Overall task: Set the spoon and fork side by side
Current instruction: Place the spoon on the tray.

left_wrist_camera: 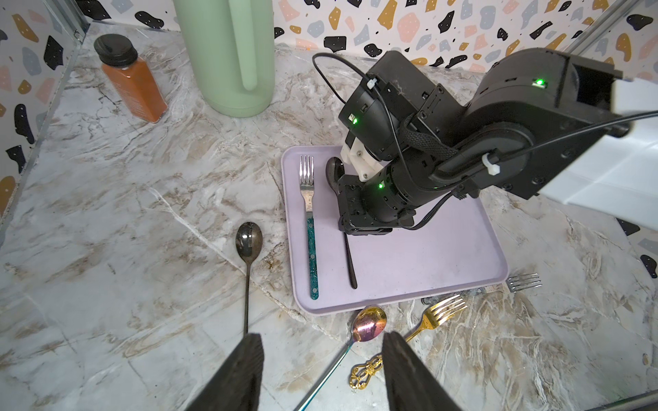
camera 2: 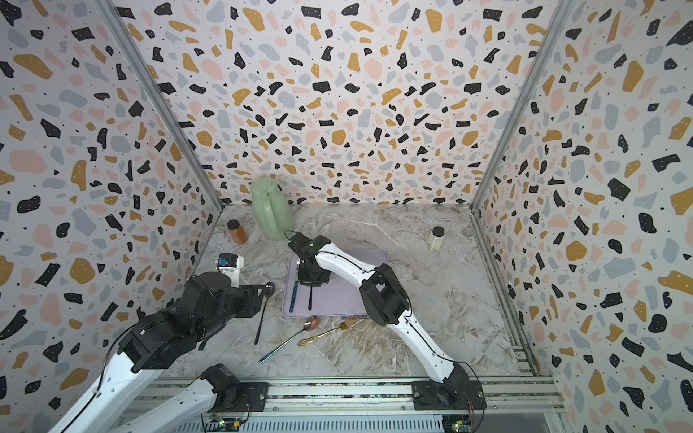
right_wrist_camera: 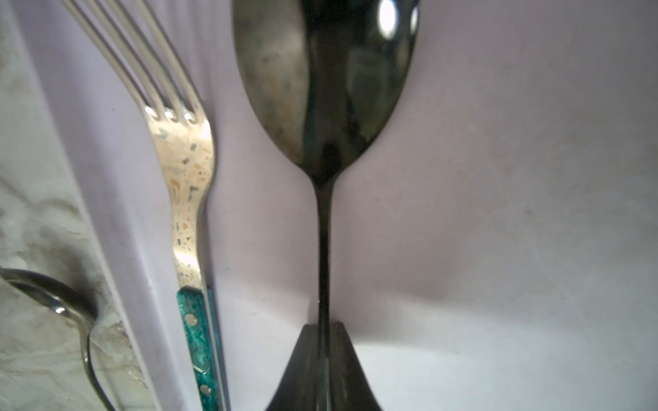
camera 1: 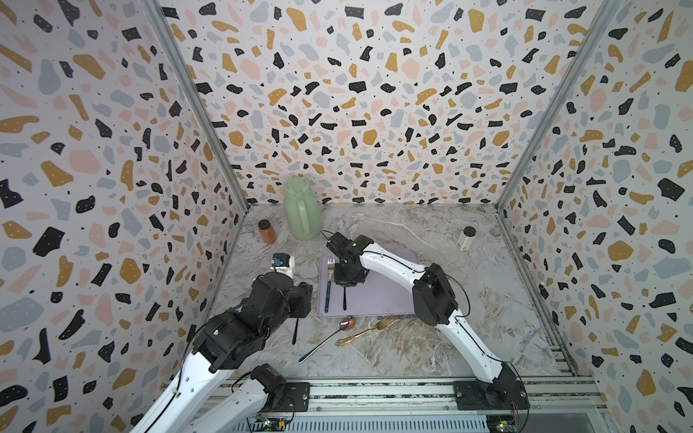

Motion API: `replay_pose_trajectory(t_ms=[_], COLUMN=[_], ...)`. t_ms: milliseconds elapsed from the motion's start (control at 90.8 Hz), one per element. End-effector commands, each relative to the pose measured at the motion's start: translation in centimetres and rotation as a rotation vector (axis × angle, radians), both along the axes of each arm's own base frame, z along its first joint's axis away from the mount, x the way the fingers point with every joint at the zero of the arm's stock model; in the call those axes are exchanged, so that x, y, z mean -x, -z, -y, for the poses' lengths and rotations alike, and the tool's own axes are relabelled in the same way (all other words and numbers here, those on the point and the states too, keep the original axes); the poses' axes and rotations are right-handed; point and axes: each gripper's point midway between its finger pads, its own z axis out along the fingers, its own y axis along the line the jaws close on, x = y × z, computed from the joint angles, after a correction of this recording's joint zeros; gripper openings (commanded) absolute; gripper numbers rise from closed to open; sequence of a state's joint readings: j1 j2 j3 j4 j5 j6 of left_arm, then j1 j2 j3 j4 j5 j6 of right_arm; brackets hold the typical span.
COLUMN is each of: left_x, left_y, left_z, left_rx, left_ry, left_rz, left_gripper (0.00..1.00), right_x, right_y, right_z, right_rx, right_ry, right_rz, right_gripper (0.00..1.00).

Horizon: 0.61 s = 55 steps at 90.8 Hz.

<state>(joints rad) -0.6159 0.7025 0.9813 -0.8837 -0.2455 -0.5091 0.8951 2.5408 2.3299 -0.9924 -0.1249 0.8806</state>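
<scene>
Lavender plastic makes up the tray (camera 1: pixel 378 300), which lies flat in the middle of the marble bench (camera 1: pixel 468 300). On its left part lie the teal-handled fork (left_wrist_camera: pixel 309 227) and, just to the right of it, the black spoon (left_wrist_camera: pixel 350 256). They are parallel and apart, heads to the far side and handles to the near side. The fork runs close along the tray's left rim.

From the right side the right pincer (right_wrist_camera: pixel 324 329) reaches down over the spoon's handle. In the right wrist view its two fingertips sit very close on either side of the thin handle, low against the tray floor. Whether they press on it or stand just clear cannot be told.

Off the tray's near-left corner, the left pincer (left_wrist_camera: pixel 322 334) hangs above the bench. Its fingers are roughly half spread, with nothing between them.

Spare cutlery lies on the bare bench:
- A second dark spoon (left_wrist_camera: pixel 248 242) rests left of the tray, bowl to the far side.
- An iridescent spoon (camera 1: pixel 347 323) lies just off the tray's near rim, its handle slanting near and left.
- A gold fork (camera 1: pixel 369 331) lies beside the iridescent spoon, on its right.
- A silver fork (left_wrist_camera: pixel 523 282) pokes out at the tray's near-right corner.

At the far left stand a green jug (camera 1: pixel 302 210) and an orange bottle (camera 1: pixel 267 231). A cream bottle (camera 1: pixel 466 238) stands at the far right.
</scene>
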Motion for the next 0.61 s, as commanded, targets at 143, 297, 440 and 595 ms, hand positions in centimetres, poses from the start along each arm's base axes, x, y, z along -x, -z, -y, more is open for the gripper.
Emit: replay_pose_trajectory(t_ms=[143, 297, 440, 595], left_x=[-0.16, -0.12, -0.13, -0.18], left_y=[0.07, 0.02, 0.03, 0.04], left_z=[-0.25, -0.27, -0.22, -0.07], left_rx=[-0.009, -0.008, -0.006, -0.004], left_ry=[-0.007, -0.006, -0.004, 0.000], left_rz=[0.012, 0.015, 0.015, 0.014], left_gripper=[0.58, 0.58, 0.59, 0.59], right_x=[0.05, 0.13, 0.24, 0.23], right_y=[-1.15, -0.78, -0.76, -0.60], right_z=[-1.04, -1.25, -1.42, -1.28], right_rx=[-0.035, -0.040, -0.042, -0.031], right_ry=[0.003, 0.004, 0.000, -0.007], right_rz=[0.013, 0.005, 0.007, 0.014], right_gripper=[0.22, 0.20, 0.20, 0.20])
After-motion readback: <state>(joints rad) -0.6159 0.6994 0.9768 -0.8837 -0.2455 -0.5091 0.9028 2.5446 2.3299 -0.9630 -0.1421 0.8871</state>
